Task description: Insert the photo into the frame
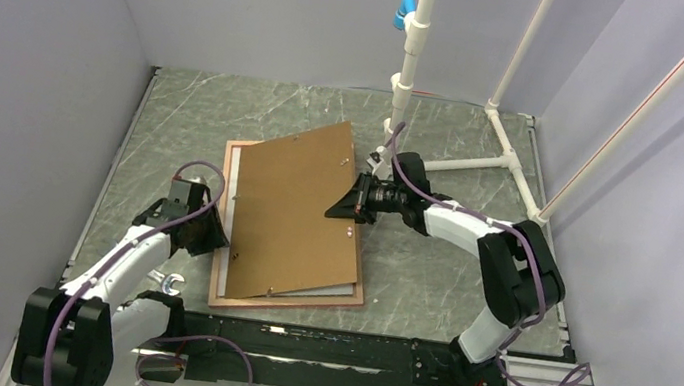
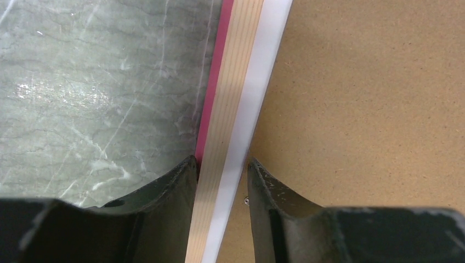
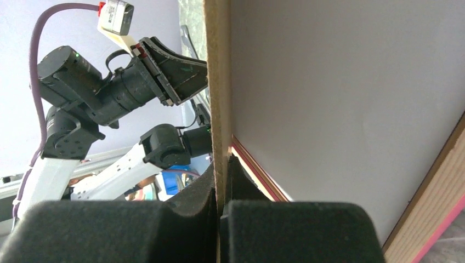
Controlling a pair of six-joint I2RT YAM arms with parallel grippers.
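Observation:
The salmon-edged frame (image 1: 287, 305) lies flat on the table. The photo (image 1: 228, 207) lies inside it with its white back up, and only thin white strips show. The brown backing board (image 1: 291, 206) lies askew on top. My right gripper (image 1: 354, 203) is shut on the board's right edge (image 3: 217, 82) and holds that side lifted off the photo's back (image 3: 340, 93). The frame's rail (image 3: 433, 197) shows below it. My left gripper (image 1: 211, 233) is open, and its jaws (image 2: 222, 163) straddle the frame's left rail (image 2: 230, 98) and the photo's white strip (image 2: 263, 71), next to the board (image 2: 373, 109).
A white pipe stand (image 1: 406, 71) with a blue clip (image 1: 404, 5) rises at the back, and its base pipes (image 1: 484, 162) lie on the table at the back right. Grey walls close in both sides. A small metal piece (image 1: 169, 280) lies by the left arm.

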